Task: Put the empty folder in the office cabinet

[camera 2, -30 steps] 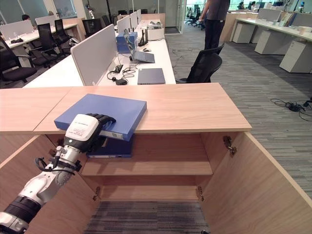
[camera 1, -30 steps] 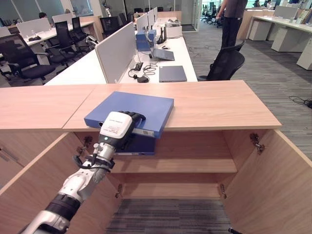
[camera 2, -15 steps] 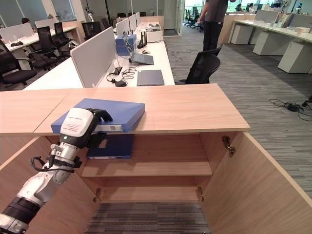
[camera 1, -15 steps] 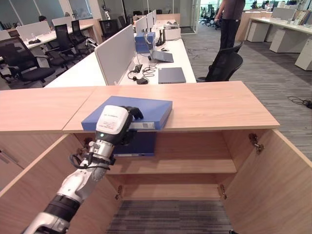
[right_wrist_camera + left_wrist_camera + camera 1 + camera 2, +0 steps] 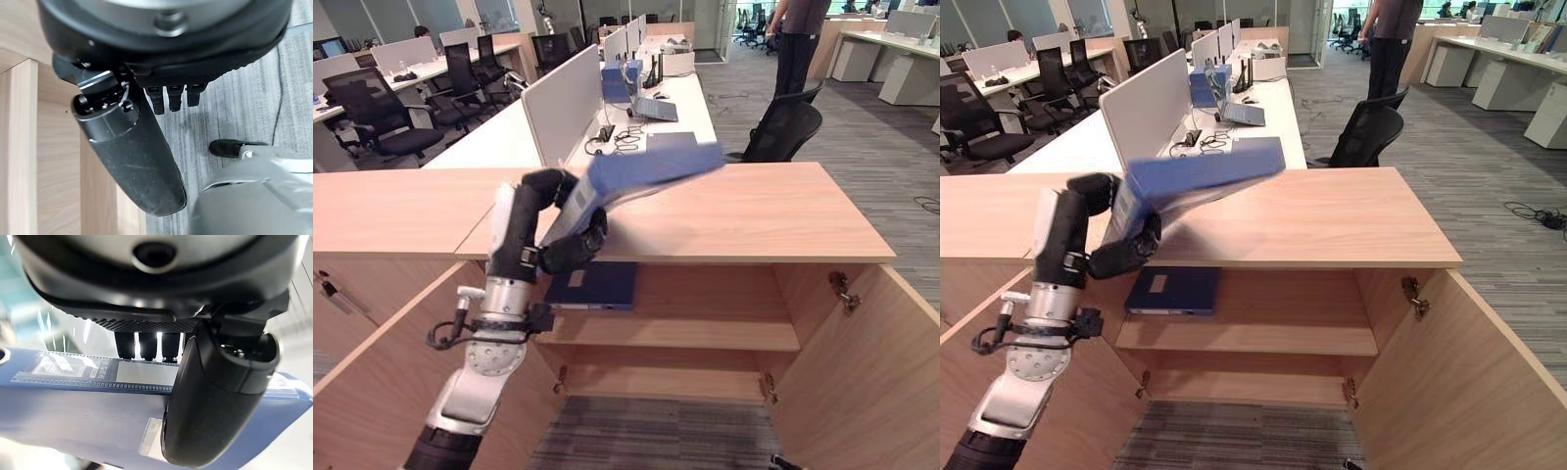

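Bright, even office light; the lifted folder (image 5: 646,171) is motion-blurred.

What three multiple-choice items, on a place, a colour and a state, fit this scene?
1. Where is the second folder?
A. on the cabinet's shelf
B. on the floor
C. on the chair

2. What colour is the held folder?
A. red
B. blue
C. green

3. How are the cabinet doors?
A. shut
B. missing
C. open

Answers: 1 A, it lies flat on the upper shelf. 2 B, the folder pinched by the left hand, thumb and fingers, is blue. 3 C, both doors stand swung out.
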Motion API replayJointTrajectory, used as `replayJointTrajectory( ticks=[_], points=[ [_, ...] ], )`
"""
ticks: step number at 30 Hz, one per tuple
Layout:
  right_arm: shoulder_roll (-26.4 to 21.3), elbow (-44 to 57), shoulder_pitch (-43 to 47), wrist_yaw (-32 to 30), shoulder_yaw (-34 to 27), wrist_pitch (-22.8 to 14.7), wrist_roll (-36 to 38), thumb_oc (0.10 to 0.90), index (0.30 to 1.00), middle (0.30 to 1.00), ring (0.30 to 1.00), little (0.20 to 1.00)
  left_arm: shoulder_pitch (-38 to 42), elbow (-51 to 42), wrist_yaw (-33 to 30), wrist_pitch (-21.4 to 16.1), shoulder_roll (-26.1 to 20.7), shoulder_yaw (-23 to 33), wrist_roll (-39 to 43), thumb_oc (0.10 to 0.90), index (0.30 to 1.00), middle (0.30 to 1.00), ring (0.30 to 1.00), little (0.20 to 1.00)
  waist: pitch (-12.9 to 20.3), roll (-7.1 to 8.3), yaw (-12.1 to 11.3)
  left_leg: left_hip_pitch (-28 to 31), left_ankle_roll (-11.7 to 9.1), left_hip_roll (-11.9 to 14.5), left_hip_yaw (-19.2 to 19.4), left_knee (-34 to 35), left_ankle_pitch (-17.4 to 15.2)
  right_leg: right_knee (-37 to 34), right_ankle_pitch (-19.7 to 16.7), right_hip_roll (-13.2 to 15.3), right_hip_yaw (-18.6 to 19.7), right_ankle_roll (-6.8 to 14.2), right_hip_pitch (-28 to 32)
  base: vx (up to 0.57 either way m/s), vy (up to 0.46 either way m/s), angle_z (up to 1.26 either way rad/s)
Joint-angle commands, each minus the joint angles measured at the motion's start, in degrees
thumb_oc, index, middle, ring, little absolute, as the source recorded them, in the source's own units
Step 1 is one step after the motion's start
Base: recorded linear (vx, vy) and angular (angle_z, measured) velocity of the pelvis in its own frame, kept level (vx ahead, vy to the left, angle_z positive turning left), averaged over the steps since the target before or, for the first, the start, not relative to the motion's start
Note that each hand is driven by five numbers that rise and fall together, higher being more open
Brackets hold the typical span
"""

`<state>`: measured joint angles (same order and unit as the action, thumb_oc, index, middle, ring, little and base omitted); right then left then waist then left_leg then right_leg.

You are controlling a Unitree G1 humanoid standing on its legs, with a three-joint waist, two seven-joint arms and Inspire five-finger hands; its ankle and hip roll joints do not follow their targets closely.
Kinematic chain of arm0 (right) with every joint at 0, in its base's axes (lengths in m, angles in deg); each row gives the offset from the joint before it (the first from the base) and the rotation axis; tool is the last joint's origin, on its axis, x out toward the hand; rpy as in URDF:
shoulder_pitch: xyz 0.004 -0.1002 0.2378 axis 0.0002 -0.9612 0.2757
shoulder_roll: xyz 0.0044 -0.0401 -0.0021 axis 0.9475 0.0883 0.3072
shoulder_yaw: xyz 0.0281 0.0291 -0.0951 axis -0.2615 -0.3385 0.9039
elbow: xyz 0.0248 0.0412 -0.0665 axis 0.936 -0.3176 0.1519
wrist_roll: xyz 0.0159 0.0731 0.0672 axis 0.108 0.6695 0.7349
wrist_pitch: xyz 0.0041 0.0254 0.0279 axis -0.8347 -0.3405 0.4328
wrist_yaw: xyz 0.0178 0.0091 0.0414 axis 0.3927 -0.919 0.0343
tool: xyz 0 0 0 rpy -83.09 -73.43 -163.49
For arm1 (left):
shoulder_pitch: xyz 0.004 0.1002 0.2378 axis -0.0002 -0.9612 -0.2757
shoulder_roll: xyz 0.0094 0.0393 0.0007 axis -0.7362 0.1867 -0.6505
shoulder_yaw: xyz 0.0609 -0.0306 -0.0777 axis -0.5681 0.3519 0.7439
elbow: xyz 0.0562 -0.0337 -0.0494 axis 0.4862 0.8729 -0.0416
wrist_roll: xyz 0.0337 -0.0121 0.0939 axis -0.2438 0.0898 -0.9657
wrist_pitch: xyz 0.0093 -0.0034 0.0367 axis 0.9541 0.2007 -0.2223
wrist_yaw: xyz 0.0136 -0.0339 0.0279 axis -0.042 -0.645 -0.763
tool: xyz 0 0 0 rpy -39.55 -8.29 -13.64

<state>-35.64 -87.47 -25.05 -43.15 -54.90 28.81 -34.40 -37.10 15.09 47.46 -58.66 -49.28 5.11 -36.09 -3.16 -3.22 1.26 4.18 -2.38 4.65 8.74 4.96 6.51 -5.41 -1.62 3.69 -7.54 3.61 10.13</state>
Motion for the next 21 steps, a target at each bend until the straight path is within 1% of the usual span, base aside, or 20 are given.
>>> replayJointTrajectory(
  ticks=[1,2,3,6,7,8,9,11,12,13,14,15,21],
  points=[
    [-1.59,-0.06,6.70,1.13,0.27,-1.29,0.11,0.800,0.900,0.900,0.900,0.900,11.28,-3.14,3.78,-6.09,0.79,3.77,12.49,0.400,0.300,0.300,0.300,0.300,-2.70,1.86,-0.44,6.67,-2.46,-0.38,-2.73,0.04,-9.77,1.22,6.27,1.93,3.38,3.00,1.67,0.00,0.000,0.00],
    [-1.75,-0.35,7.18,1.43,0.49,-1.11,0.04,0.800,0.900,0.900,0.900,0.900,11.74,-4.25,6.81,-5.68,1.09,2.85,17.74,0.400,0.300,0.300,0.300,0.300,-2.82,1.75,-0.48,6.64,-2.44,-0.45,-2.85,0.04,-9.73,1.32,6.25,1.96,3.38,3.00,1.74,0.00,0.000,0.00],
    [-1.76,-0.37,7.21,1.44,0.49,-1.12,0.04,0.800,0.900,0.900,0.900,0.900,11.75,-4.22,6.92,-5.69,1.08,2.90,17.85,0.400,0.300,0.300,0.300,0.300,-2.85,1.75,-0.48,6.65,-2.44,-0.46,-2.85,0.04,-9.74,1.32,6.25,1.96,3.38,3.00,1.75,0.00,0.000,0.00],
    [-1.82,-0.72,7.66,1.83,0.48,-1.04,0.35,0.800,0.900,0.900,0.900,0.900,11.43,-4.89,9.45,-5.09,0.29,1.95,22.12,0.400,0.300,0.300,0.300,0.300,-2.84,1.57,-0.61,6.68,-2.44,-0.47,-2.88,0.04,-9.71,1.36,6.26,2.01,3.34,2.97,1.74,0.00,0.000,0.02],
    [-1.80,-0.73,7.67,1.84,0.48,-1.05,0.35,0.800,0.900,0.900,0.900,0.900,11.43,-4.86,9.51,-5.11,0.26,1.97,22.20,0.400,0.300,0.300,0.300,0.300,-2.83,1.59,-0.61,6.68,-2.44,-0.47,-2.88,0.04,-9.71,1.36,6.26,2.01,3.35,2.97,1.74,-0.01,-0.002,0.06],
    [-1.96,-1.32,7.98,2.26,0.54,-0.85,0.60,0.800,0.900,0.900,0.900,0.900,11.03,-6.11,13.68,-3.91,-1.75,0.94,28.46,0.400,0.300,0.300,0.300,0.300,-2.84,1.40,-0.71,6.73,-2.41,-0.48,-2.92,0.04,-9.68,1.37,6.28,2.01,3.33,2.94,1.81,-0.01,-0.003,0.05],
    [-2.00,-1.61,8.11,2.64,0.68,-0.77,0.61,0.800,0.900,0.900,0.900,0.900,10.61,-6.75,16.28,-3.20,-3.12,0.66,33.27,0.400,0.300,0.300,0.300,0.300,-2.83,1.31,-0.74,6.73,-2.40,-0.47,-2.96,0.04,-9.65,1.41,6.29,2.04,3.36,2.95,1.85,0.00,0.000,0.00],
    [-2.08,-1.93,8.22,2.88,0.88,-0.72,0.61,0.800,0.900,0.900,0.900,0.900,10.15,-6.72,18.37,-2.01,-4.89,-0.24,37.91,0.400,0.300,0.300,0.300,0.300,-2.92,1.21,-0.74,6.87,-2.36,-0.46,-2.92,0.04,-9.66,1.51,6.33,2.03,3.36,2.97,1.94,0.00,0.000,0.00],
    [-2.28,-2.14,8.25,3.03,0.85,-0.58,0.88,0.800,0.900,0.900,0.900,0.900,9.52,-6.72,20.22,-0.30,-8.24,-1.17,41.45,0.400,0.300,0.300,0.300,0.300,-2.83,1.03,-0.81,7.28,-2.35,-0.52,-3.03,0.04,-10.29,1.40,6.85,2.12,3.34,3.05,2.42,0.00,0.000,0.00],
    [-2.37,-2.33,8.38,3.30,1.18,-0.42,1.05,0.800,0.900,0.900,0.900,0.900,8.90,-6.50,21.33,0.95,-10.78,-1.79,43.91,0.400,0.300,0.300,0.300,0.300,-2.82,0.94,-0.76,7.34,-2.35,-0.55,-3.06,0.04,-10.22,1.47,6.85,2.11,3.44,3.04,2.42,0.00,0.000,0.00],
    [-2.49,-2.35,8.46,3.42,1.23,-0.37,1.18,0.800,0.900,0.900,0.900,0.900,8.48,-5.98,21.62,1.74,-12.52,-2.08,44.62,0.400,0.300,0.300,0.300,0.300,-2.79,0.81,-0.78,7.33,-2.36,-0.54,-3.01,0.04,-10.14,1.58,6.82,2.09,3.45,3.07,2.36,0.00,0.000,0.00],
    [-2.47,-2.53,8.48,3.56,1.36,-0.27,1.82,0.800,0.900,0.900,0.900,0.900,7.10,-4.85,22.59,3.34,-16.37,-2.81,46.54,0.400,0.300,0.300,0.300,0.300,-2.73,0.70,-0.87,7.30,-2.41,-0.58,-3.03,0.04,-9.98,1.84,6.82,2.06,3.50,3.14,2.21,0.00,0.000,0.00],
    [-2.63,-2.44,8.95,3.49,0.96,-0.25,3.52,0.800,0.900,0.900,0.900,0.900,6.32,-2.39,25.34,6.80,-23.00,-6.17,47.51,0.400,0.300,0.300,0.300,0.300,-2.72,0.35,-0.86,7.29,-2.34,-0.60,-3.00,0.04,-9.77,1.99,6.65,2.25,3.46,3.24,2.05,0.00,0.000,0.00]
  ],
)
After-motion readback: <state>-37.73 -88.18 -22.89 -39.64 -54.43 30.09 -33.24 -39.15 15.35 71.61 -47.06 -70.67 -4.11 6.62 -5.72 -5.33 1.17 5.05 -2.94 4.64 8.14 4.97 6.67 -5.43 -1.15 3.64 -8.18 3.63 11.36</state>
